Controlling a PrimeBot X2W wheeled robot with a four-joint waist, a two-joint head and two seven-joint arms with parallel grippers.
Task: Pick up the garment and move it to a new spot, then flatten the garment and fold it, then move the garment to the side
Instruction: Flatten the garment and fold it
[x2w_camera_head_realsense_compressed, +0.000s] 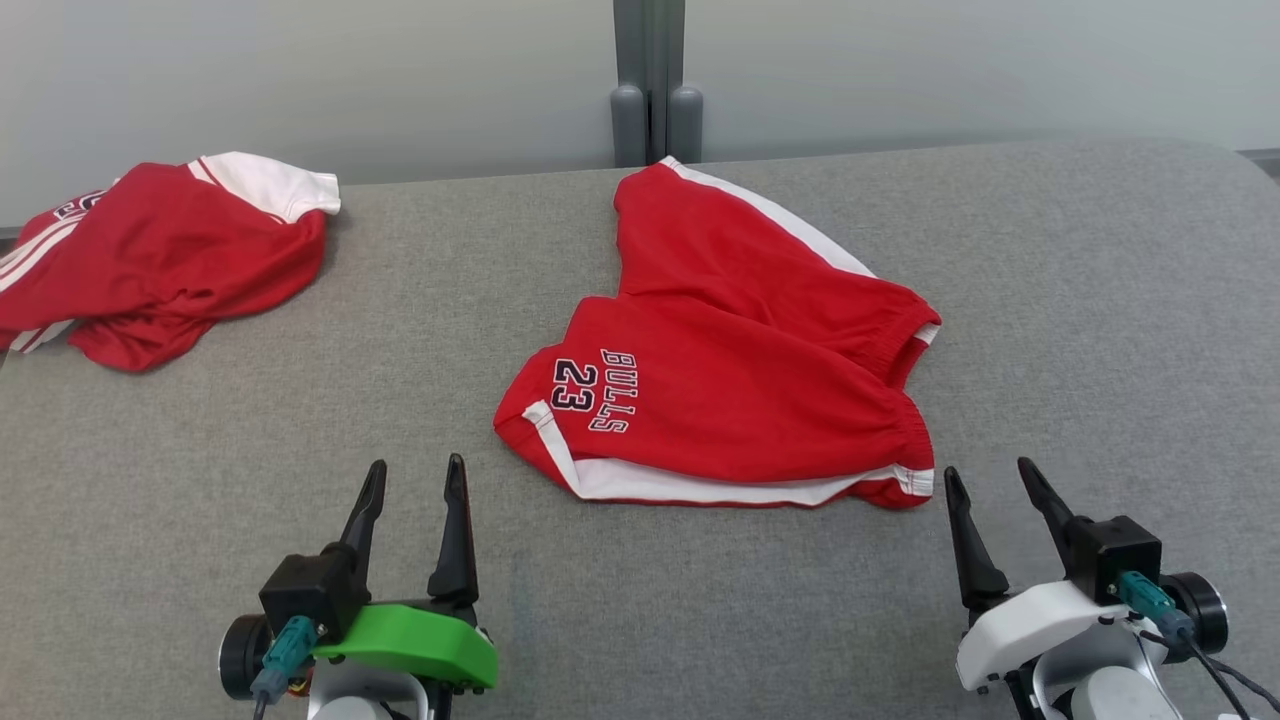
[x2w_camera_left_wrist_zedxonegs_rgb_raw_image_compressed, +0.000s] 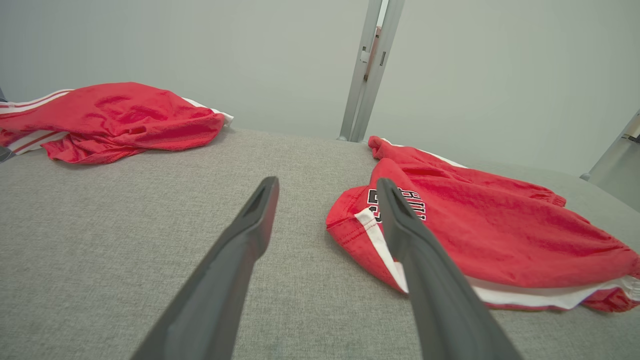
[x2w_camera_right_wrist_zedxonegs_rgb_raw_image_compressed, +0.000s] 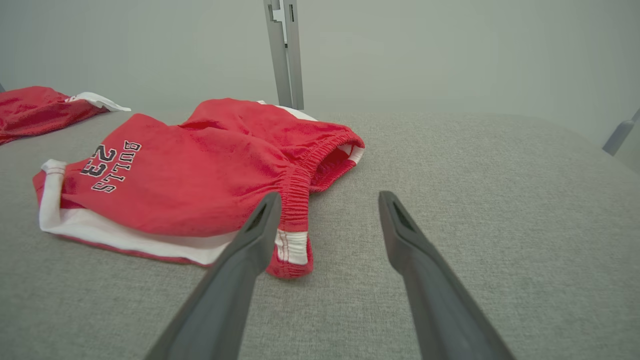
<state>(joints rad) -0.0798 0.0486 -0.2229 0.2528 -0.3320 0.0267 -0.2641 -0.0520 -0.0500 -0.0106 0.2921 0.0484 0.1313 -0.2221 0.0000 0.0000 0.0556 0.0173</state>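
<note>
Head view / red shorts (x2w_camera_head_realsense_compressed: 740, 370): lie on the grey table (x2w_camera_head_realsense_compressed: 1050, 300) straight in front of the grey post (x2w_camera_head_realsense_compressed: 650, 80). One leg's hem is almost at the post's foot, and the rest spreads toward the robot and a little to its right. "BULLS 23" print faces up, and the waistband is on the right.
Head view / second red garment (x2w_camera_head_realsense_compressed: 160, 260): crumpled, well to the left of the post, at the table's far left edge.
Head view / left gripper (x2w_camera_head_realsense_compressed: 416, 462): near side, left of the post's line, fingers spread, nothing between them, clear of the shorts.
Head view / right gripper (x2w_camera_head_realsense_compressed: 988, 466): near side, right of the post's line, fingers spread and empty, tips just beside the waistband corner.
Left wrist view / left gripper (x2w_camera_left_wrist_zedxonegs_rgb_raw_image_compressed: 327, 181): fingers apart, holding nothing.
Left wrist view / red shorts (x2w_camera_left_wrist_zedxonegs_rgb_raw_image_compressed: 500, 225): below and right of the post (x2w_camera_left_wrist_zedxonegs_rgb_raw_image_compressed: 370, 75). The right finger overlaps the white-trimmed hem in the picture, contact not determinable.
Left wrist view / second red garment (x2w_camera_left_wrist_zedxonegs_rgb_raw_image_compressed: 115, 120): far left of the post.
Right wrist view / right gripper (x2w_camera_right_wrist_zedxonegs_rgb_raw_image_compressed: 328, 195): fingers apart, empty.
Right wrist view / red shorts (x2w_camera_right_wrist_zedxonegs_rgb_raw_image_compressed: 200, 175): below and left of the post (x2w_camera_right_wrist_zedxonegs_rgb_raw_image_compressed: 285, 50). The elastic waistband faces the gripper and the left fingertip overlaps it, contact not determinable.
</note>
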